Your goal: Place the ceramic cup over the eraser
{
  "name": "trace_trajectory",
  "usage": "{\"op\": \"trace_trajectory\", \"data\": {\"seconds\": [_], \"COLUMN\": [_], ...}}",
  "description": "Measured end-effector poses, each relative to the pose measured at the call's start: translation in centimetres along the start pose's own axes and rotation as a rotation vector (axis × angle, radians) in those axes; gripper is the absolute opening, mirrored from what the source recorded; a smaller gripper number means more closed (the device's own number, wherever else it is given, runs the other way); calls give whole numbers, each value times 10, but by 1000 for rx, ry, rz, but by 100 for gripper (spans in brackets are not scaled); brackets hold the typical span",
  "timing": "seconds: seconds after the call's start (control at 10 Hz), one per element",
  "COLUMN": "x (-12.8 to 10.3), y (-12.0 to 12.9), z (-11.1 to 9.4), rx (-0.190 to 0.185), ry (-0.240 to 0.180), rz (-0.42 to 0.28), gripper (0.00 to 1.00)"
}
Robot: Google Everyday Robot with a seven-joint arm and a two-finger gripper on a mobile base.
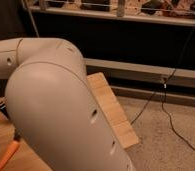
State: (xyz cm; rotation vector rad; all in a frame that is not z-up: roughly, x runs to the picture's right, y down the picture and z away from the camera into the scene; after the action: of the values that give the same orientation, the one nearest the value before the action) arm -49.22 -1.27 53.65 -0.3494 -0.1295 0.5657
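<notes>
Cream round robot arm (56,110) fills the view. Behind it, unseen, the gripper is pressed together. The small blue ceramic cup is out of sight too. The small black eraser block (2,109) peeks out beside the arm. Best to bring the cup straight down over it, slowly.

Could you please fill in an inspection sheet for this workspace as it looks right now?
Surface: wooden table, light boards, right corner bare.
Ceramic cup: nothing seen; the robot arm blocks most of the table.
Eraser: probably the small dark piece at the table's left edge, mostly hidden by the arm.
Clutter: an orange object on the table at lower left, partly cut off.
Tool: out of view, somewhere beyond the arm's shell; shut; whether it holds anything cannot be told.
Cables: a black cable runs from the wall base across the floor on the right.
Surroundings: speckled floor, dark wall, a shelf with blurred items above.
</notes>
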Motion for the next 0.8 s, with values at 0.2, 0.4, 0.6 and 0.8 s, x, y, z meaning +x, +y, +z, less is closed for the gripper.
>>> {"op": "trace_trajectory", "data": {"seconds": [0.2,0.4,0.6,0.8], "x": [-6,-10,-9,-1], "y": [-6,-17,-30,-42], "z": [7,19,39,65], "rx": [-9,-13,-18,-30], "ry": [55,84,106,121], "rz": [37,69,92,107], "gripper": [0,0,0,0]}}
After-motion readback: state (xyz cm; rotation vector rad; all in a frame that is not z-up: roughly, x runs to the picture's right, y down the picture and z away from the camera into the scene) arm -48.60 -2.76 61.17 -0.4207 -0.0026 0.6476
